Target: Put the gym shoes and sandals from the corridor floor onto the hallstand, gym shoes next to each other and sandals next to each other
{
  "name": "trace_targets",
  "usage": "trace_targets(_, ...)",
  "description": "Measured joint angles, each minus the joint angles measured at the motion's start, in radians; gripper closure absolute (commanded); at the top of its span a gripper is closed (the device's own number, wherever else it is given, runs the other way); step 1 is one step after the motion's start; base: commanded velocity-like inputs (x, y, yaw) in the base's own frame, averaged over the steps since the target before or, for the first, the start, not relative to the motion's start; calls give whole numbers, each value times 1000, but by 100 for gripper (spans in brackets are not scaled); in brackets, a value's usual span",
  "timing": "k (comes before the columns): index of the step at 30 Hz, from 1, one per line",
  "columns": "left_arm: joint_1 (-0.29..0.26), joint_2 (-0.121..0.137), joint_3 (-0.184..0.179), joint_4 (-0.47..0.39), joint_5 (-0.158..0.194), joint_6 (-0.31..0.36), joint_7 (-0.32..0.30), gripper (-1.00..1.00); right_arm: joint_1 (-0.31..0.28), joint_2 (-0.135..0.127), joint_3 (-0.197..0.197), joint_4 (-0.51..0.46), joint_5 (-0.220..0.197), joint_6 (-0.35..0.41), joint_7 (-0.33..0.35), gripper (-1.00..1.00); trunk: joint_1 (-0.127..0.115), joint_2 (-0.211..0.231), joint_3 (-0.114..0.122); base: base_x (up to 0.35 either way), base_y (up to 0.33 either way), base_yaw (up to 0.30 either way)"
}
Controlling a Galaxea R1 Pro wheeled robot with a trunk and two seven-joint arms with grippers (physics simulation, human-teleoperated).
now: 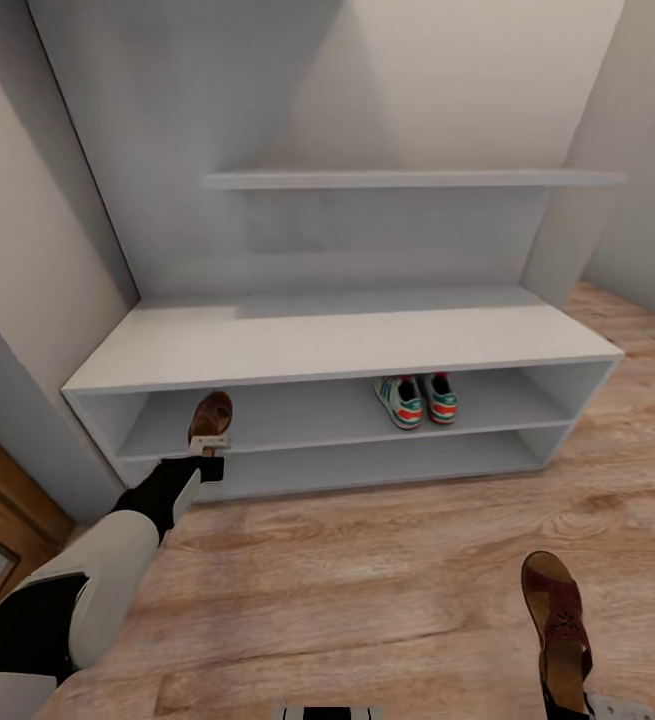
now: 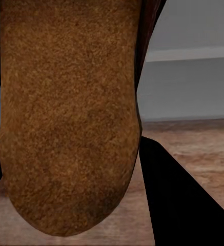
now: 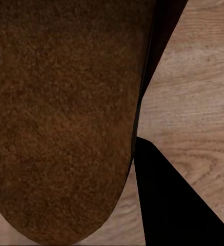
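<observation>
Two gym shoes (image 1: 402,401) (image 1: 440,396) stand side by side on the upper tier of the hallstand (image 1: 347,340), right of its middle. My left gripper (image 1: 207,452) is shut on one sandal (image 1: 211,414), whose toe reaches into the left end of that same tier. In the left wrist view the sandal's brown sole (image 2: 65,118) lies beside a black finger (image 2: 183,205). My right gripper (image 1: 567,702) is shut on the other sandal (image 1: 557,615), held above the corridor floor (image 1: 367,570) at the near right. The right wrist view has that sole (image 3: 60,118) against a finger (image 3: 178,205).
A long wall shelf (image 1: 407,178) hangs above the hallstand's broad top. Walls close in on both sides, and a wooden door frame (image 1: 7,510) stands at the near left. The lower tier (image 1: 367,462) holds nothing.
</observation>
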Motion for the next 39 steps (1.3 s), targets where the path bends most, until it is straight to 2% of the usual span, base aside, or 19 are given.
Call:
trace_targets(7,-3,1,0,0,0,1,0,100,1,1,0,0,1,0,0,100,0,0,0,304,0,0)
trace_targets(15,-7,1,0,0,0,3,0,100,0,1,0,0,0,0,0,100,1,0,0,60,0,0)
trace_targets(19,-8,0,1,0,0,25,0,100,0,1,0,0,0,0,0,100,1,0,0,38,0,0)
trace_targets(39,-6,-5,0,0,0,35,0,100,0,1,0,0,0,0,0,100,0,0,0,179,0,0)
